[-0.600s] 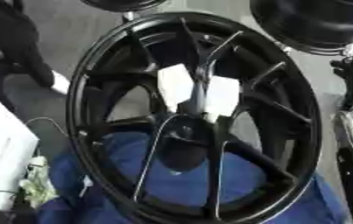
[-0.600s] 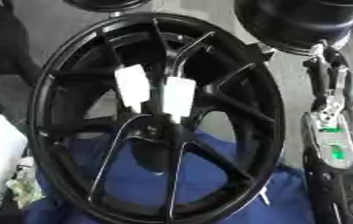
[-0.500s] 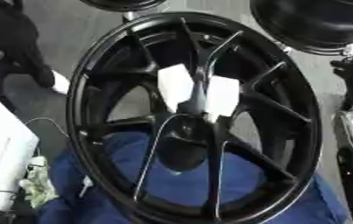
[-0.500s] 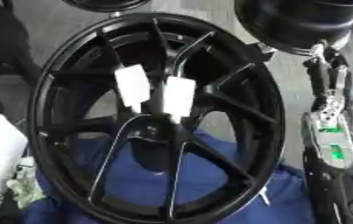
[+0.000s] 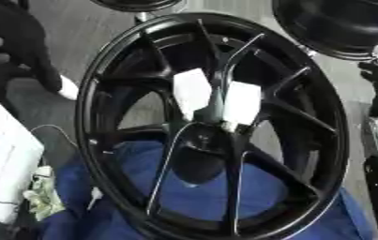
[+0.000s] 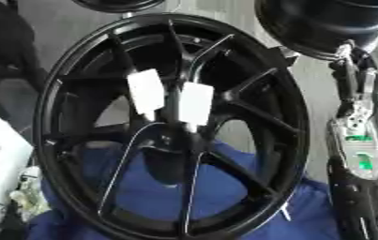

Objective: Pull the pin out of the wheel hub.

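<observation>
We saw black wheel hub [image 5: 212, 126] centre, two white tags [image 5: 192, 89] on spokes | blue cloth [image 5: 184, 197] at 6 | second rim [image 5: 339, 26] at 1 | right hand [image 6: 358, 108] at 3, fingers' state unclear.

The right arm [image 6: 352, 136] hangs along the right edge, silver and black; its hand shows at the top.

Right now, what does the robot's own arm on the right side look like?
The right arm is mostly black, with a silver panel carrying a green marking. Thin black and silver parts run up to the robot hand. No left arm clearly shows.
</observation>
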